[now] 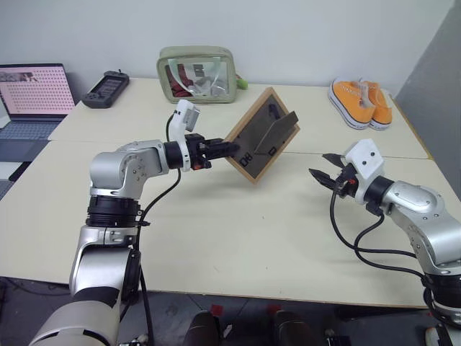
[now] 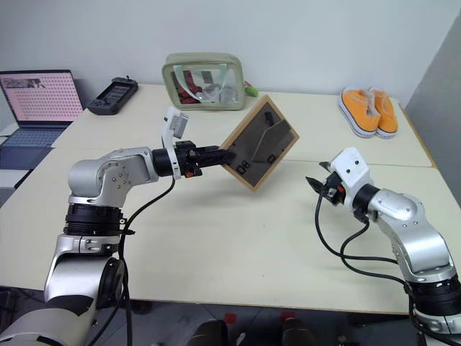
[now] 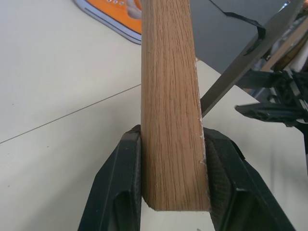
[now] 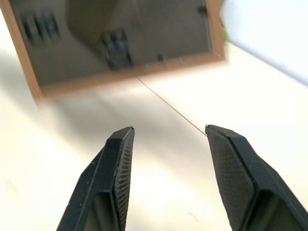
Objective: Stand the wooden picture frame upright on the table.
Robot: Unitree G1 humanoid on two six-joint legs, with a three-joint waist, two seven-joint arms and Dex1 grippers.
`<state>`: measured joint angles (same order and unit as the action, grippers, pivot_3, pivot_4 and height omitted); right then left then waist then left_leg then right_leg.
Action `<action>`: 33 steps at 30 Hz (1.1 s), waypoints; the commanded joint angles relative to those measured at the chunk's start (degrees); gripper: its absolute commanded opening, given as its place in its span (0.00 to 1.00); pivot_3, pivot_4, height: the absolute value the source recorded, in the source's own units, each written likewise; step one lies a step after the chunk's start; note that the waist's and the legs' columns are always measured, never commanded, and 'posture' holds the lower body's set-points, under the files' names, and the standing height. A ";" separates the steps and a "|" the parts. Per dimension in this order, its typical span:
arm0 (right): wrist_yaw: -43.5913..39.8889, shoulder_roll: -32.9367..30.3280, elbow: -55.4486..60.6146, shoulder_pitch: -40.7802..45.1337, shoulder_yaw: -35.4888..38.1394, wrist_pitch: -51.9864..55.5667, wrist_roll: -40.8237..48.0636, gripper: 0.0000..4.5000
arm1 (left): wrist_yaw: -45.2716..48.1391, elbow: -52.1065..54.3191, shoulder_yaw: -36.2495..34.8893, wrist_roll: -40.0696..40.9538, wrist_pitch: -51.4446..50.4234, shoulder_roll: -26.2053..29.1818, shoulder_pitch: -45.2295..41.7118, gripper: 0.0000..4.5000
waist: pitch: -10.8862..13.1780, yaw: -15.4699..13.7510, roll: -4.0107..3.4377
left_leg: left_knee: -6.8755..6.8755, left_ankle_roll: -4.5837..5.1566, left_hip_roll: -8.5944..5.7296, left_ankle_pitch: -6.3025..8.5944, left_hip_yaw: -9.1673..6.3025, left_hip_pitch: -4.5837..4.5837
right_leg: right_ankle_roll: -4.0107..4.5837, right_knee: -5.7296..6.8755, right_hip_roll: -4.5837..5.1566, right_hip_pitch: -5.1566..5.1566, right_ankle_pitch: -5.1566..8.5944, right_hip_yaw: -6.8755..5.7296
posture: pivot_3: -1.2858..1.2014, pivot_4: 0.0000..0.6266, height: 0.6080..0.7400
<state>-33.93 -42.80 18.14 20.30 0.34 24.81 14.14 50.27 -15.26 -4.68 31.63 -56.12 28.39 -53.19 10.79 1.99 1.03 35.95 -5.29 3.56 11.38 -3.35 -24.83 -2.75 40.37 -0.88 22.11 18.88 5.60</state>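
Wooden picture frame (image 1: 261, 134) hangs in the air above the counter (image 1: 238, 216), tilted on a diagonal, its dark back panel and unfolded stand (image 1: 277, 132) turned toward the camera. Nearest the viewer, the right claw (image 1: 325, 170) hangs well above the counter on the frame's right, its two black fingers spread wide and holding nothing, well apart from the wood and aimed back toward it. Farther in, the left claw (image 1: 225, 149) is clamped across the frame's lower left edge, one finger on each face of the light-wood rail, as the left wrist view shows plainly. From that grip the frame's long axis climbs up and away to the right, so its lowest corner (image 1: 253, 179) points down at the counter without touching it. That tilt is what the coming move appears to turn on: the frame needs rolling until its bottom edge and the stand's foot can meet the counter together. Only the left arm has hold of it. Beyond, at the far edge, lie a clear pouch (image 1: 197, 74) and a pair of orange shoes (image 1: 361, 103).
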 commanded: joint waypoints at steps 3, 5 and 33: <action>4.09 -3.70 -12.55 -1.60 -3.28 -33.84 -18.97 0.55 | -8.57 -1.26 -11.16 8.41 -17.04 -1.47 -5.47 0.29 | 0.01 0.56 0.02 | 0.04 0.00 0.00 0.00 0.01 0.00 | -0.01 0.01 -0.01 0.00 0.00 0.01 | 0.52 0.24 1.00; 9.13 -3.89 -18.95 -0.47 -5.30 -44.64 -26.24 0.55 | -11.49 -0.67 -14.17 10.39 -24.56 -2.40 -5.81 0.29 | 0.01 0.77 0.02 | 0.06 0.00 0.00 0.00 0.01 0.01 | -0.01 0.03 0.00 0.00 0.00 0.01 | 0.52 0.24 1.00; 51.76 0.35 -45.68 12.24 -14.61 -75.17 -63.61 0.55 | -46.47 -1.07 -15.20 53.63 -36.38 -0.58 -0.36 0.29 | 0.00 1.23 0.05 | 0.15 -0.37 -0.11 -0.21 0.00 0.14 | 0.03 0.51 0.13 0.00 0.00 0.08 | 0.52 0.24 1.00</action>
<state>15.24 -42.22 -27.22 30.76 -14.64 -50.34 -48.61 4.68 -16.56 -19.40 81.07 -92.23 27.36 -52.19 10.79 3.22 1.07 36.10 -5.67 3.45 11.16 -3.34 -24.69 -2.72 40.88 -0.75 22.11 18.89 5.68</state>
